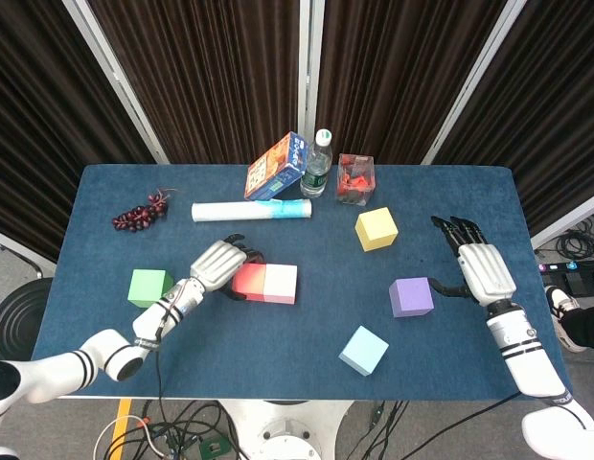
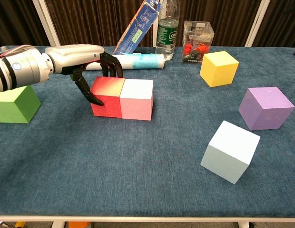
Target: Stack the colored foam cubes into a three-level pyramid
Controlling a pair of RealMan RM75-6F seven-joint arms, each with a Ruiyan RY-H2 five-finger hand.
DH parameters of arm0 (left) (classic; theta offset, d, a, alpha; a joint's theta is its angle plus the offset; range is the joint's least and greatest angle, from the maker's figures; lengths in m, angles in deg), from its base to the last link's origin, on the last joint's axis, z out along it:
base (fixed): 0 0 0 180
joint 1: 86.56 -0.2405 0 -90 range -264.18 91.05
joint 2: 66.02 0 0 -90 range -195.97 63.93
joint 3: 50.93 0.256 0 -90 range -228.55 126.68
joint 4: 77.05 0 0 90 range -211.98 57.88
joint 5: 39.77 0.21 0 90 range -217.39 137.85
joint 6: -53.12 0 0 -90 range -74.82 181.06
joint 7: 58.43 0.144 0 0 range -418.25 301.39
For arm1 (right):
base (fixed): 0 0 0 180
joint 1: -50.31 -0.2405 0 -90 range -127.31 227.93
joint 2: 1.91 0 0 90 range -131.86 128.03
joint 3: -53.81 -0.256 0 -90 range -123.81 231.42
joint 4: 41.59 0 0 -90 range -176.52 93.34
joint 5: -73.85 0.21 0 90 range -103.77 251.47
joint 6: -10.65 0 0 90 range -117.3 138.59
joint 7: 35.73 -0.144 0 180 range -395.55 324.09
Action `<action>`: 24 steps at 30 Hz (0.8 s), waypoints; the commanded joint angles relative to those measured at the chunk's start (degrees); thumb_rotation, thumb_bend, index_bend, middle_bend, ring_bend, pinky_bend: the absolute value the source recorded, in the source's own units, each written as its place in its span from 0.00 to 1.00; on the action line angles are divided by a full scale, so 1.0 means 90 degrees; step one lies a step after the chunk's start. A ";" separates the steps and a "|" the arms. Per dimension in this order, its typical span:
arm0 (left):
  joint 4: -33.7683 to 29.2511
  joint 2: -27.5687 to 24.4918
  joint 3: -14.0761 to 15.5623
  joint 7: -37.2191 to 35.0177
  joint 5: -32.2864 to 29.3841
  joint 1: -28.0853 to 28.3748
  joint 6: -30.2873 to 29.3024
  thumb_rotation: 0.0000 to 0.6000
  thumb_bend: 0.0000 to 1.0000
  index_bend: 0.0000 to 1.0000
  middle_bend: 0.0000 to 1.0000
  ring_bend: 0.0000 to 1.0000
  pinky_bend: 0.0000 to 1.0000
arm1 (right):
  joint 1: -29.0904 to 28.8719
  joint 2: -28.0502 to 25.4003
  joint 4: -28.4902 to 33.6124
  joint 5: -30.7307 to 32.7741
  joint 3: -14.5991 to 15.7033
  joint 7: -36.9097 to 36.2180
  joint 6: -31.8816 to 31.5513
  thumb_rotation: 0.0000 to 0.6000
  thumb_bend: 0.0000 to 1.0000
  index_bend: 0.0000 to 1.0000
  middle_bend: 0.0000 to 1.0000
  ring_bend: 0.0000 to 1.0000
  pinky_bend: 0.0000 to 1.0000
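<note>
The left hand [image 2: 83, 61] is curled over the red foam cube [image 2: 107, 97], fingers on its far top edge and thumb against its left face, pushing it rightward; the red cube sits flush against the pink foam cube [image 2: 136, 99], the two touching side by side in the left-centre of the blue cloth-covered surface [image 2: 138, 175]. That pairing reads as the start of a bottom row, so the task looks barely begun: nothing is stacked yet. The green foam cube [image 2: 15, 103] lies just left of the hand, near the surface's left edge, a likely third base piece. The right hand [image 1: 481, 268] hovers with fingers spread and holding nothing, its thumb beside the purple foam cube [image 1: 412, 296], probably poised to take it. The yellow foam cube [image 1: 376, 228] stands towards the back right and the pale blue foam cube [image 1: 363, 350] near the front edge, tilted to the others. Open cloth lies in front of the row and between it and the right-hand cubes. Behind the row, a rolled white sheet [image 1: 250, 210], a leaning carton [image 1: 276, 167], a plastic bottle [image 1: 318, 165] and a clear box [image 1: 354, 178] crowd the back edge.
</note>
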 commanded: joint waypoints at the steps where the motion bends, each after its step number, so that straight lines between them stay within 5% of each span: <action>1: 0.0023 -0.0011 0.0018 -0.0001 -0.0005 0.0037 0.0044 1.00 0.04 0.34 0.46 0.37 0.15 | 0.0009 -0.0002 0.0001 0.0000 -0.0001 0.0004 -0.0007 1.00 0.17 0.00 0.13 0.00 0.00; 24: -0.0063 -0.0001 0.0037 0.0158 -0.0256 0.0112 0.0127 1.00 0.04 0.34 0.46 0.37 0.15 | 0.0042 0.0006 -0.0025 0.0018 -0.0026 -0.0015 0.0029 1.00 0.17 0.00 0.13 0.00 0.00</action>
